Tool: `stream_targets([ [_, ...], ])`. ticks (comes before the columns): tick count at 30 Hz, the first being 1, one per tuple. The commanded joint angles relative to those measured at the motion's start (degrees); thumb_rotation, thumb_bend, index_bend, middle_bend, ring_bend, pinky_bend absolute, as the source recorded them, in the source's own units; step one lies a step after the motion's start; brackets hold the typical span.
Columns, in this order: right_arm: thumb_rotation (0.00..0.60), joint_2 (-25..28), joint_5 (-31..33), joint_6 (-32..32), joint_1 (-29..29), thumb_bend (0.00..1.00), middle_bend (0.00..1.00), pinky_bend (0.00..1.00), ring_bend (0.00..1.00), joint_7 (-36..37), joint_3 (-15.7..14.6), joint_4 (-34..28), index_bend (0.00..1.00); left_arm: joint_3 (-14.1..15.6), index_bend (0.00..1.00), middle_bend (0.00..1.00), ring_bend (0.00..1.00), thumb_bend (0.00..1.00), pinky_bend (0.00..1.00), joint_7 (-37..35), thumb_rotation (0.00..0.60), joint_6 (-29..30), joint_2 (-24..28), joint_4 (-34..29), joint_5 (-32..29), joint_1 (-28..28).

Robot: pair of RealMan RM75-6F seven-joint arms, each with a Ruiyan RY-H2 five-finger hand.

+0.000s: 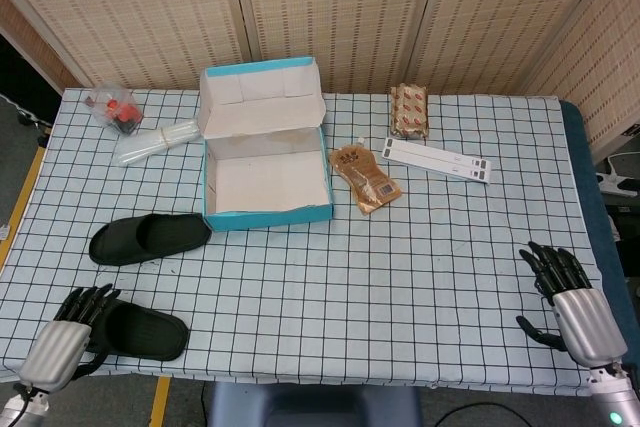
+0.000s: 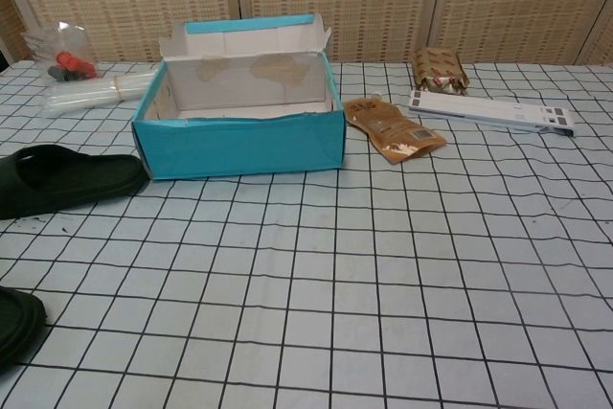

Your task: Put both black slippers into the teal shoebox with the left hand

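Two black slippers lie outside the open teal shoebox; both hands hover above the tabletop's near edge.

Only the head view shows the left hand, dark fingers spread over the heel end of the near slipper, gripping nothing that can be seen. The far slipper lies just left of the shoebox, a smooth moulded slide. Both views show the box's bare cardboard inner walls. On the checked tabletop, a brown pouch lies right of the box. The right hand is empty, fingers apart.
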Motion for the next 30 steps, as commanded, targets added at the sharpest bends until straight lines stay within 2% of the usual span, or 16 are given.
stream_targets([
  [1, 0.6, 0.2, -0.3, -0.2, 0.1, 0.12, 0.0, 0.0, 0.0, 0.4, -0.2, -0.2, 0.0, 0.6, 0.0, 0.0, 0.0, 0.33, 0.01, 4.5, 0.6, -6.2, 0.6, -1.8, -3.7, -2.0],
  [5, 0.6, 0.3, -0.3, -0.2, 0.1, 0.12, 0.0, 0.0, 0.0, 0.3, -0.2, -0.2, 0.0, 0.0, 0.0, 0.0, 0.0, 0.33, 0.01, 7.6, 0.6, -9.3, 0.1, -2.3, -6.7, -3.0],
  [16, 0.6, 0.4, 0.1, -0.8, 0.2, 0.12, 0.0, 0.0, 0.0, 0.2, -0.3, -0.4, 0.0, -1.1, 0.0, 0.0, 0.0, 0.33, 0.01, 7.9, 0.6, -15.5, -0.8, -0.6, -12.1, -5.6],
  [26, 0.6, -0.1, 1.1, -2.1, 0.5, 0.12, 0.0, 0.0, 0.0, -0.8, -0.2, -0.6, 0.0, -0.7, 0.0, 0.0, 0.0, 0.34, 0.03, 7.7, 0.6, -15.5, -4.1, 3.9, -11.0, -6.3],
  [27, 0.6, -0.1, 1.2, -2.2, 0.6, 0.12, 0.0, 0.0, 0.0, -0.8, -0.2, -0.6, 0.0, -0.6, 0.01, 0.01, 0.0, 0.34, 0.04, 7.3, 0.6, -15.2, -4.5, 4.4, -10.6, -6.2],
  [29, 0.6, -0.1, 1.3, -2.3, 0.6, 0.12, 0.0, 0.0, 0.0, -0.9, -0.2, -0.7, 0.0, -0.5, 0.13, 0.11, 0.06, 0.35, 0.09, 6.2, 0.6, -14.3, -5.5, 5.7, -9.7, -6.0],
  [30, 0.6, -0.1, 1.3, -2.3, 0.6, 0.12, 0.0, 0.0, 0.0, -1.0, -0.1, -0.7, 0.0, -0.4, 0.23, 0.21, 0.12, 0.36, 0.14, 5.7, 0.6, -13.8, -5.9, 6.4, -9.2, -5.9],
])
